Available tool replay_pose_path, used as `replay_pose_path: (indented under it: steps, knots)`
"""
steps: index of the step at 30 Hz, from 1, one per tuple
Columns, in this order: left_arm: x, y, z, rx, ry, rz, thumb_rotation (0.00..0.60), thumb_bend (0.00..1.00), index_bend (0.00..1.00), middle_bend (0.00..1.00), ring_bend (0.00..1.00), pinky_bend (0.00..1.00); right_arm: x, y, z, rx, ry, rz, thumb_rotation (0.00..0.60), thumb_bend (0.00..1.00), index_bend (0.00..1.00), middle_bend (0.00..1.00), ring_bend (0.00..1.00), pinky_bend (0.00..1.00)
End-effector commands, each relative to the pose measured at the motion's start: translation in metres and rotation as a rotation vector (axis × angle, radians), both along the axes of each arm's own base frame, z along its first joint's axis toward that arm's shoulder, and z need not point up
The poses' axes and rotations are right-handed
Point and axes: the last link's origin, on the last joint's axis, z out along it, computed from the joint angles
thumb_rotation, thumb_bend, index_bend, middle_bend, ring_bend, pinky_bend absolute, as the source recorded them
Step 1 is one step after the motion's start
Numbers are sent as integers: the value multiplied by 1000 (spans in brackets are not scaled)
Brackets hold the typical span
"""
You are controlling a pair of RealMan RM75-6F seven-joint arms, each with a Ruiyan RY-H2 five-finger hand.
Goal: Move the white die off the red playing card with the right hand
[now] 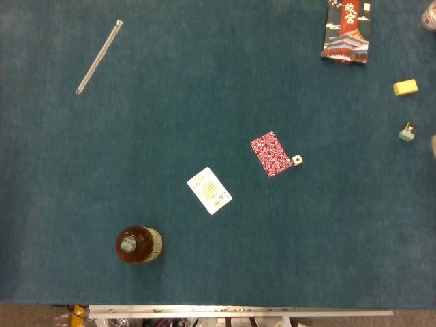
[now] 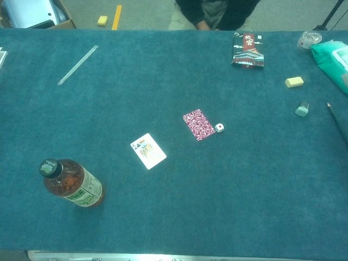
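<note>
- The small white die [image 1: 298,159] sits on the blue felt tabletop [image 1: 204,82] — just beside the red patterned playing card [image 1: 271,153], off it.
- No fingers near it — neither hand shows, so I can't tell their spread.

- You see a face-up card [image 1: 210,190] lying near the bench middle.
- A brown bottle [image 1: 138,244] stands front-left.
- A clear rod [image 1: 99,56] lies far left.
- A printed box [image 1: 346,30] lies at the far edge, with a yellow eraser [image 1: 405,87] nearby.

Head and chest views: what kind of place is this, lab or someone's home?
Probably a lab or test bench, not a home: a table under teal felt, set with unrelated props such as a white die, a red playing card and a tea bottle, and a metal frame edge along the front.
</note>
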Motion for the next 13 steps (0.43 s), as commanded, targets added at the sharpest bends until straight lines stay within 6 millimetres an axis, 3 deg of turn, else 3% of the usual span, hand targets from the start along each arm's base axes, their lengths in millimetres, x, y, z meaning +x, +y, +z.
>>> replay_pose_path:
  steps: [1, 13]
  knots:
    - [1, 2, -1, 3, 4, -5, 600, 267, 279, 212, 132, 94, -5, 6, 4, -8, -2, -14, 600, 292, 180, 150, 0, 0]
    - [4, 3, -1, 1, 8, -9, 600, 267, 279, 212, 132, 94, -10, 17, 3, -6, -23, -23, 600, 292, 196, 150, 0, 0]
